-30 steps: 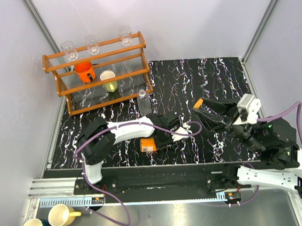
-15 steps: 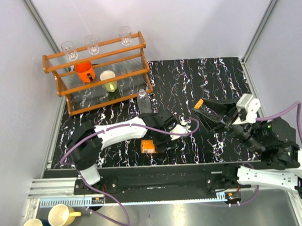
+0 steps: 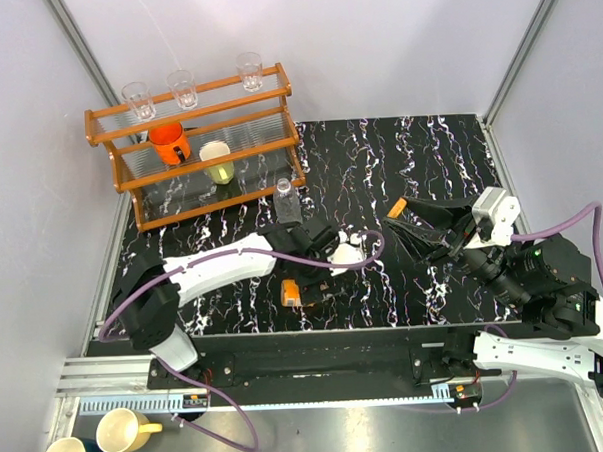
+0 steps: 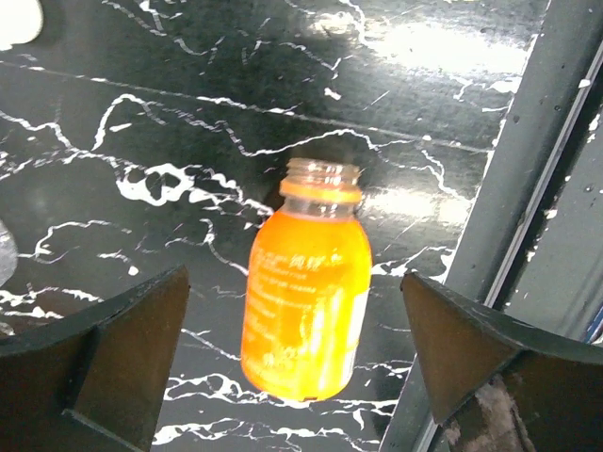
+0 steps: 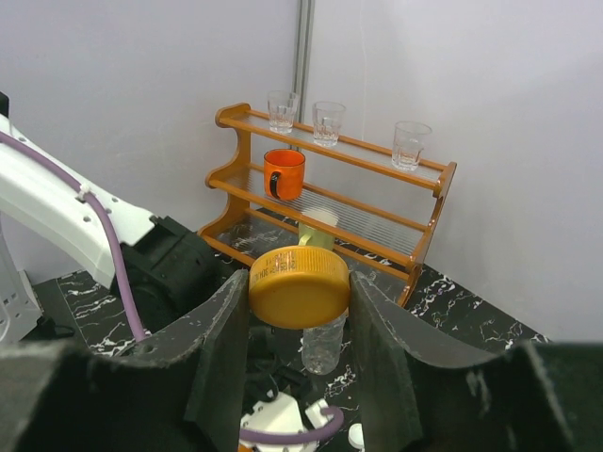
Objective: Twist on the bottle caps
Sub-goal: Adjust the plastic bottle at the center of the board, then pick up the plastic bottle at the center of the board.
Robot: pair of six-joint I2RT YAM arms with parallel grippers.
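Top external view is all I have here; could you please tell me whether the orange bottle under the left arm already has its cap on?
Observer: No. In the left wrist view the orange bottle has a bare neck with nothing on it.
Operator: Thank you. Is it being gripped?
Observer: No. The left tool is open, and its fingers stand clear on either side of the bottle.
Operator: And what is the orange spot further right?
Observer: The right wrist view shows the right tool shut on the orange cap, with one finger on each side of it.
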